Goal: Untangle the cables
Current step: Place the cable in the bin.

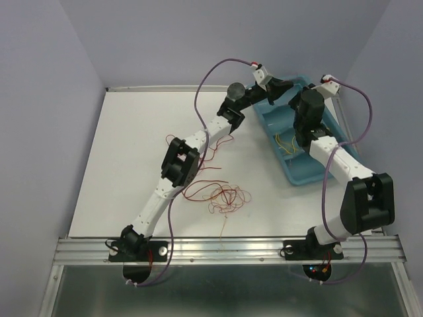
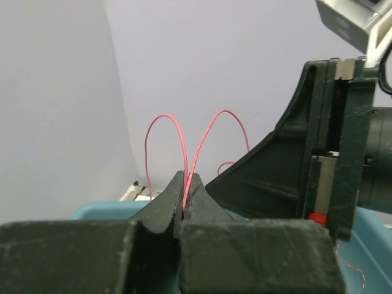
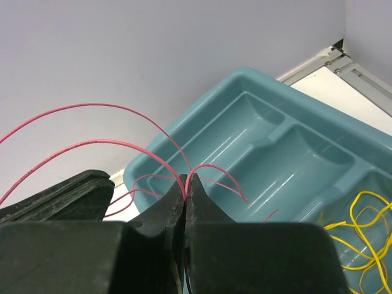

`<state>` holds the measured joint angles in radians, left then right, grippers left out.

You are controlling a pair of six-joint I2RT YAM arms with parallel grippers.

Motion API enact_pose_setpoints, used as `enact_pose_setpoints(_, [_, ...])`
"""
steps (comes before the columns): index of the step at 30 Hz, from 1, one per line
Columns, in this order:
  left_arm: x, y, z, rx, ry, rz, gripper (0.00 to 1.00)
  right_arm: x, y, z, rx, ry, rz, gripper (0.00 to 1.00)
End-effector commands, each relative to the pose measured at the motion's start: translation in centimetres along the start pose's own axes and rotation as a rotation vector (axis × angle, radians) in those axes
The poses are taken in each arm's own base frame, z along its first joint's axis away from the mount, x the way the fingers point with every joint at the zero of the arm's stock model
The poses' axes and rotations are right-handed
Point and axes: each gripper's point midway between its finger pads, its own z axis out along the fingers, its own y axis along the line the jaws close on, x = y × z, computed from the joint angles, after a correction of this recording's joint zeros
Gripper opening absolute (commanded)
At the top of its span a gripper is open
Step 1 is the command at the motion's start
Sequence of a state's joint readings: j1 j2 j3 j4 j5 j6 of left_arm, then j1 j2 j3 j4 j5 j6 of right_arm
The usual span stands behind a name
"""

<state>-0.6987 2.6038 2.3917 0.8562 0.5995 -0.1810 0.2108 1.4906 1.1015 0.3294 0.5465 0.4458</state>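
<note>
A tangle of thin red and orange cables (image 1: 223, 196) lies on the white table near the left arm. Both grippers are over the teal tray (image 1: 330, 122) at the back right. My left gripper (image 1: 285, 85) is shut on a red cable (image 2: 179, 131), which loops up from the closed jaws (image 2: 185, 187). My right gripper (image 1: 299, 94) is shut on a red cable (image 3: 98, 144) at its tips (image 3: 185, 182), high above the tray (image 3: 275, 147). The two grippers are close together; the right gripper's body (image 2: 318, 159) fills the right of the left wrist view. Yellow cables (image 3: 361, 229) lie in a tray compartment (image 1: 287, 145).
The tray has several long compartments and lies slanted by the right wall. Walls enclose the table at the back and both sides. A metal rail (image 1: 225, 249) runs along the near edge. A loose red strand (image 1: 210, 153) trails under the left arm.
</note>
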Motion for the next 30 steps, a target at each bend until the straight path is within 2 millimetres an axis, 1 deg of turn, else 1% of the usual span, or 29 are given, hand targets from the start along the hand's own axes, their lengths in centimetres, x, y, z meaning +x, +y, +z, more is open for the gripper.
enact_pose_setpoints(1, [-10.1,-2.8,2.3,0.033,-0.204,0.124,0.0,-2.3,-0.4,-0.4,0.01,-0.078,0.052,0.01])
enact_pose_setpoints(3, [-9.8,-2.6,2.4,0.02,-0.211,0.109,0.0,-2.4,-0.5,-0.4,0.012,-0.08,0.053,0.01])
enact_pose_setpoints(7, [-8.2,-1.9,2.3,-0.008,-0.198,0.089,0.0,-1.8,-0.9,-0.2,0.017,-0.07,0.051,0.0])
enact_pose_setpoints(13, [-3.2,-0.3,1.2,-0.043,-0.125,0.007,0.0,0.5,-1.8,0.9,0.044,-0.031,0.027,0.01])
enact_pose_setpoints(14, [-1.5,0.0,0.7,-0.054,-0.098,-0.009,0.0,0.9,-2.0,1.1,0.047,-0.024,0.025,0.01])
enact_pose_setpoints(16, [-0.1,0.6,0.2,-0.072,-0.078,-0.021,0.0,1.8,-2.4,1.6,0.056,-0.006,0.026,0.01])
enact_pose_setpoints(17, [1.1,1.1,-0.3,-0.081,-0.063,-0.027,0.0,2.7,-2.8,2.0,0.058,0.014,0.022,0.0])
enact_pose_setpoints(18, [1.3,1.4,-0.4,-0.093,-0.064,-0.051,0.0,3.1,-2.9,2.3,0.058,0.022,0.031,0.01])
enact_pose_setpoints(19, [2.2,1.8,-0.8,-0.1,-0.052,-0.06,0.0,3.5,-3.0,2.5,0.056,0.032,0.03,0.01])
enact_pose_setpoints(20, [2.4,2.1,-0.9,-0.106,-0.048,-0.062,0.0,4.3,-3.2,2.9,0.056,0.05,0.028,0.01])
enact_pose_setpoints(21, [2.8,2.3,-1.1,-0.109,-0.037,-0.065,0.0,4.0,-3.4,3.3,0.057,0.047,0.032,0.01])
enact_pose_setpoints(24, [4.5,2.6,-1.7,-0.117,0.007,-0.072,0.0,4.8,-3.4,4.4,0.046,0.068,0.025,0.01])
enact_pose_setpoints(25, [5.2,2.4,-2.1,-0.112,0.029,-0.079,0.0,4.3,-3.0,4.7,0.04,0.061,0.027,0.0])
enact_pose_setpoints(26, [5.5,2.3,-2.3,-0.11,0.04,-0.078,0.02,4.2,-3.0,4.9,0.041,0.059,0.027,0.01])
enact_pose_setpoints(28, [6.1,2.0,-2.7,-0.099,0.071,-0.082,0.07,4.7,-3.3,5.2,0.05,0.07,0.02,0.0])
enact_pose_setpoints(29, [7.1,1.8,-3.1,-0.094,0.096,-0.083,0.11,4.7,-3.2,5.4,0.05,0.07,0.02,0.01])
enact_pose_setpoints(30, [7.4,1.5,-3.3,-0.082,0.111,-0.083,0.13,5.1,-3.6,5.6,0.058,0.077,0.015,0.0])
